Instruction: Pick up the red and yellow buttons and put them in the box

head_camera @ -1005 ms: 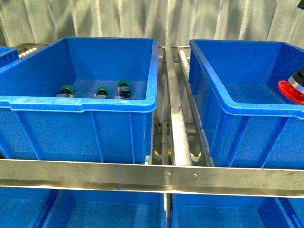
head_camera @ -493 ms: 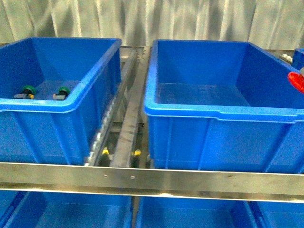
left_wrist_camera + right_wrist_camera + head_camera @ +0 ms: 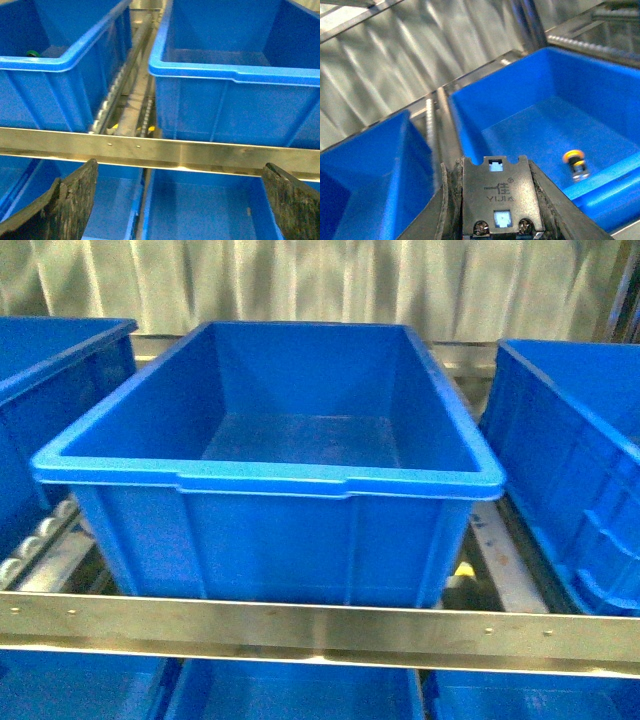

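In the right wrist view my right gripper point(image 3: 495, 170) is shut on the black body of the red button point(image 3: 499, 197), with its back plate and two screws facing the camera. Its red cap is hidden. It hangs above the gap between two blue boxes. A small switch with a yellow-orange cap point(image 3: 575, 164) lies on the floor of the farther blue box point(image 3: 530, 120). My left gripper point(image 3: 180, 200) is open and empty, its fingers point(image 3: 65, 205) spread wide before the steel rail point(image 3: 165, 150). Neither gripper shows in the front view.
An empty blue bin point(image 3: 270, 480) fills the middle of the front view, with bins at its left point(image 3: 60, 370) and right point(image 3: 570, 450) and a steel rail point(image 3: 320, 625) in front. A green-capped switch point(image 3: 32, 53) lies in the left bin. Lower-shelf bins point(image 3: 200, 210) sit beneath.
The front view has swung right: the bin with the green switches has slid to the left edge, the empty bin now sits in the middle, and the red cap at the right edge is gone.
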Controlling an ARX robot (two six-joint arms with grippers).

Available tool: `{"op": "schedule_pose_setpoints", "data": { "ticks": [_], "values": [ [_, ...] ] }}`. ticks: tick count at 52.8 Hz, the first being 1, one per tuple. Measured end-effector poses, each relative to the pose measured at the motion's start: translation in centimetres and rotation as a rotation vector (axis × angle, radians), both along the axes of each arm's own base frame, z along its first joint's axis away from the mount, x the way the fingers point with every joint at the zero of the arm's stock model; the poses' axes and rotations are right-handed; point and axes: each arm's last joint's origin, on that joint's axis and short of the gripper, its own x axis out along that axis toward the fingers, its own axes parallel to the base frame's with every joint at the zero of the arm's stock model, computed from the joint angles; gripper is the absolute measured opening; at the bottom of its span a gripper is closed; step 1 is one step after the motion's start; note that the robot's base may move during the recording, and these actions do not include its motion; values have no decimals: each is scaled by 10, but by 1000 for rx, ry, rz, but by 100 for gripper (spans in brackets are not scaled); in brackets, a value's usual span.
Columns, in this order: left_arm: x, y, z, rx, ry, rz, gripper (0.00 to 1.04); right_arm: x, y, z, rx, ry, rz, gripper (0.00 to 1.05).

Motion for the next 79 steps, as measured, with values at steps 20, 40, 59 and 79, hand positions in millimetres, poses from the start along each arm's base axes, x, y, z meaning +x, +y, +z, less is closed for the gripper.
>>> {"op": "schedule_pose_setpoints", "data": {
  "ticks": [20,40,59,79],
  "values": [
    [0,0,0,0,0,8,97,154,-82,78,36,-54,-52,26],
    [0,0,0,0,0,8,97,270,-151,-18,24,320,-106,26],
    [0,0,0,0,0,8,97,308,-166,-65,-38,491,-76,26],
    [0,0,0,0,0,8,97,295,-172,-53,-25,505,-19,93]
  ]
}}
